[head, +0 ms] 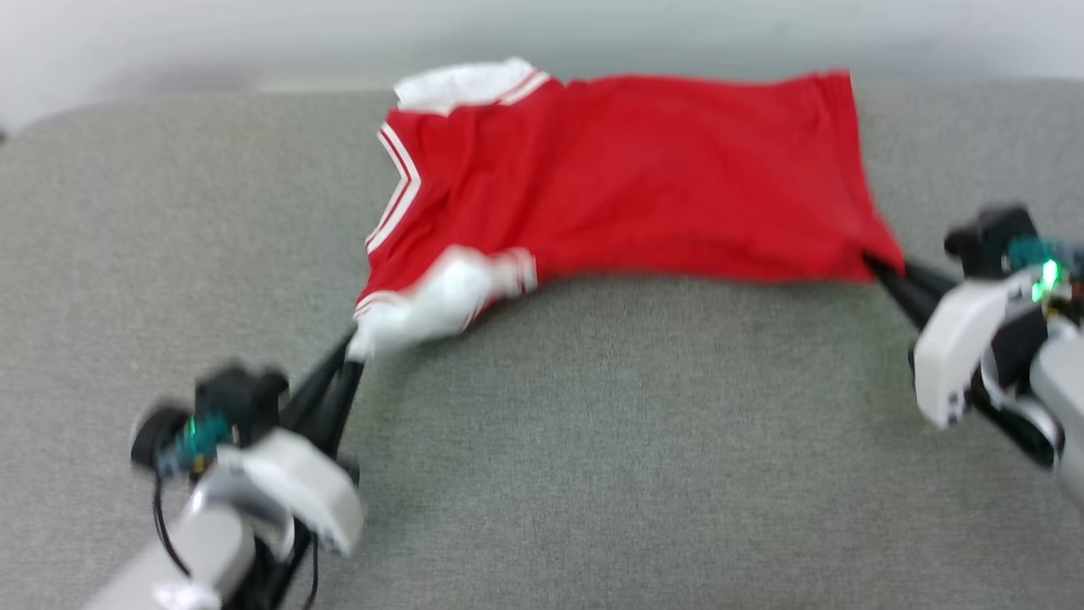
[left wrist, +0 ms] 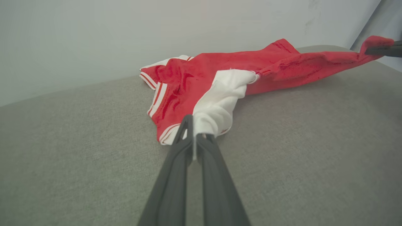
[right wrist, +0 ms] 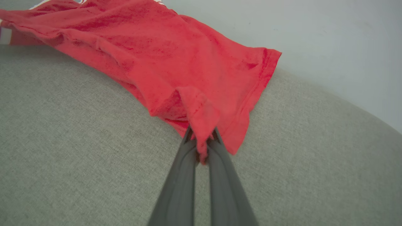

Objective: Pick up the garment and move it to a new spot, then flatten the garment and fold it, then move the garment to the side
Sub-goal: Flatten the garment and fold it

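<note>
Gripping the garment (head: 627, 178), left fingers (left wrist: 172, 175) clamp its white sleeve (left wrist: 220, 100) (right fingers (right wrist: 180, 185): red hem (right wrist: 201, 119)).

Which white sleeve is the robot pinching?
The near sleeve, bunched between the fingers of the left gripper. The other white sleeve lies at the far edge of the red garment, with nothing touching it.

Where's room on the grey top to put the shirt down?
Widest bare grey surface: in front of the garment, between the left gripper and right gripper. More lies left of its collar. Crowded: the back, by the wall, where the garment lies.
</note>
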`<state>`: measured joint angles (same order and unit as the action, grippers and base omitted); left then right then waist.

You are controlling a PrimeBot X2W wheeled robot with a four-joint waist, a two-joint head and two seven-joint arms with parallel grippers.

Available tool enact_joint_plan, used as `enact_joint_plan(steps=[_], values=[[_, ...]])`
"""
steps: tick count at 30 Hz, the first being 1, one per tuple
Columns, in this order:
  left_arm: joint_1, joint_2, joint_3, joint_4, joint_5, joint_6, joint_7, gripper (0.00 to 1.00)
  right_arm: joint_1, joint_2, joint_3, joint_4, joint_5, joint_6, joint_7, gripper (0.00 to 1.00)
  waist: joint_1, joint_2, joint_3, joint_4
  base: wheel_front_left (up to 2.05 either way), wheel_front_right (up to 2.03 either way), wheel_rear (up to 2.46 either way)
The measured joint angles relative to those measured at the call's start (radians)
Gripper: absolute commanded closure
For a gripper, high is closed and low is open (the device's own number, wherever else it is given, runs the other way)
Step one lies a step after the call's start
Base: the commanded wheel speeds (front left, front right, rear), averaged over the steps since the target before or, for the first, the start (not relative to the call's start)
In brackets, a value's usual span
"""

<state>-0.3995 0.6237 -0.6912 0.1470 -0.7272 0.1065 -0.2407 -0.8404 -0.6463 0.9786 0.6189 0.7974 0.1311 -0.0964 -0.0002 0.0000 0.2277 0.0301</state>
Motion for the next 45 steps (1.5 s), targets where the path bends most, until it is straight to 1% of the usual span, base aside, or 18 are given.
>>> enact_joint_plan(steps=[5,11,13,14,19,24,28,29,34,38,42,45], values=[[0.201,0.031,-0.029,-0.103,-0.037,0.066,0.019,1.00,0.156,-0.042,-0.002,-0.044,0.035,0.000,0.004,1.00,-0.0001,0.0000,-0.079,0.005,0.00,0.00,0.00],[0.389,0.052,-0.046,-0.169,-0.098,0.132,0.025,1.00,0.341,-0.077,-0.020,-0.103,0.059,0.000,0.010,1.00,-0.0001,0.0000,-0.164,0.013,0.00,0.00,0.00],[0.418,0.054,-0.048,-0.179,-0.106,0.139,0.025,1.00,0.370,-0.083,-0.026,-0.112,0.061,0.000,0.014,1.00,-0.0002,0.0000,-0.177,0.014,0.00,0.00,0.00],[0.474,0.053,-0.051,-0.195,-0.129,0.150,0.020,1.00,0.431,-0.097,-0.036,-0.133,0.067,0.000,0.021,1.00,-0.0002,0.0000,-0.202,0.015,0.00,0.00,0.00],[0.578,0.054,-0.069,-0.214,-0.167,0.167,0.016,1.00,0.571,-0.127,-0.076,-0.183,0.075,0.000,0.036,1.00,-0.0002,0.0000,-0.246,0.015,0.00,0.00,0.00],[0.626,0.057,-0.099,-0.219,-0.182,0.166,0.032,1.00,0.682,-0.141,-0.132,-0.236,0.076,0.000,0.068,1.00,-0.0001,0.0000,-0.252,0.017,0.00,0.00,0.00],[0.617,0.058,-0.087,-0.212,-0.174,0.165,0.026,1.00,0.719,-0.139,-0.192,-0.267,0.058,0.000,0.097,1.00,0.0000,0.0000,-0.249,0.016,0.00,0.00,0.00],[0.606,0.062,-0.086,-0.210,-0.170,0.160,0.027,1.00,0.723,-0.135,-0.208,-0.272,0.054,0.000,0.103,1.00,0.0000,0.0000,-0.248,0.017,0.00,0.00,0.00],[0.488,0.092,-0.077,-0.209,-0.115,0.131,0.050,1.00,0.723,-0.123,-0.294,-0.314,0.027,0.000,0.136,1.00,0.0002,0.0000,-0.236,0.022,0.00,0.00,0.00],[0.368,0.103,-0.071,-0.198,-0.080,0.094,0.087,1.00,0.708,-0.114,-0.357,-0.352,0.001,0.000,0.168,1.00,0.0002,0.0000,-0.206,0.020,0.00,0.00,0.00],[0.243,0.103,-0.051,-0.173,-0.050,0.069,0.116,1.00,0.666,-0.102,-0.408,-0.389,-0.025,0.000,0.195,1.00,0.0004,0.0000,-0.160,0.013,0.00,0.00,0.00],[0.160,0.098,-0.042,-0.132,-0.041,0.039,0.128,1.00,0.632,-0.092,-0.435,-0.407,-0.038,0.000,0.215,1.00,0.0004,0.0000,-0.122,0.005,0.00,0.00,0.00]])
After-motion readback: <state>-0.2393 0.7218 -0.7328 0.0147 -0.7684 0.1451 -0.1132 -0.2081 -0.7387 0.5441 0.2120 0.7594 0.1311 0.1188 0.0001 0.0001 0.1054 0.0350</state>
